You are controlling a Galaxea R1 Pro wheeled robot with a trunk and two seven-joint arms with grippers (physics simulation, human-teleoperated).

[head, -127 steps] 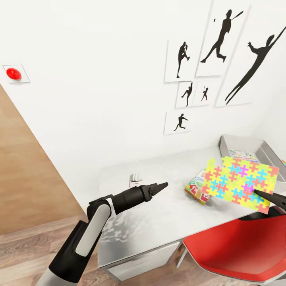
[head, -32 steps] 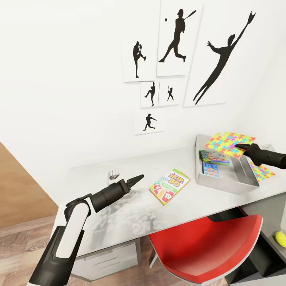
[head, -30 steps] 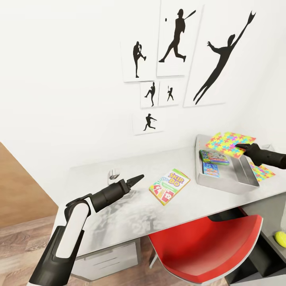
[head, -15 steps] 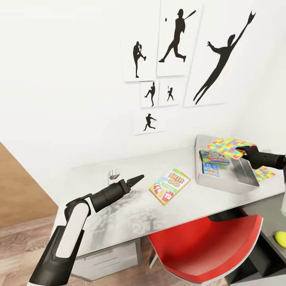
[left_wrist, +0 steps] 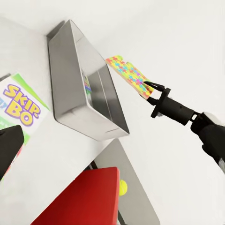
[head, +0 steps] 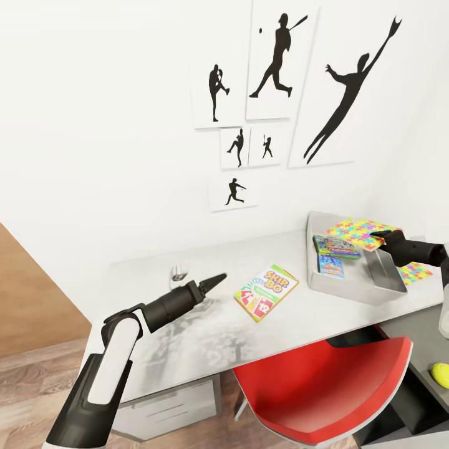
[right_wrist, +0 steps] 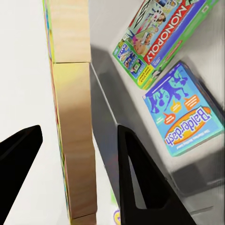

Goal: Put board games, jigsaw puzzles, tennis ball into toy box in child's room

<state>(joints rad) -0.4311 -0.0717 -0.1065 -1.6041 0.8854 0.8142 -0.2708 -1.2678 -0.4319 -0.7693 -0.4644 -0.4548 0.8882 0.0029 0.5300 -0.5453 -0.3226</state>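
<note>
Two dark fingers [right_wrist: 136, 183] of the right gripper [head: 378, 236] stand apart on either side of a jigsaw puzzle [head: 362, 225], seen edge-on between them in the right wrist view, its wooden back towards one finger; whether they touch it I cannot tell. That right arm reaches in level from the right, holding the puzzle over the far rim of the toy box [head: 374, 288]. Inside the box lie a green Monopoly box [head: 335, 245] and a blue Balderdash box [head: 330, 264], side by side. Just beyond the box a second jigsaw puzzle [head: 414, 272] lies flat on the tabletop [head: 206, 337]. The left gripper [head: 215, 280] has its fingers together, arm stretched forward and bent at the elbow, above the tabletop, near the Skip-Bo box [head: 266, 292]. A tennis ball [head: 440, 374] sits low beside the red chair [head: 337, 393]
</note>
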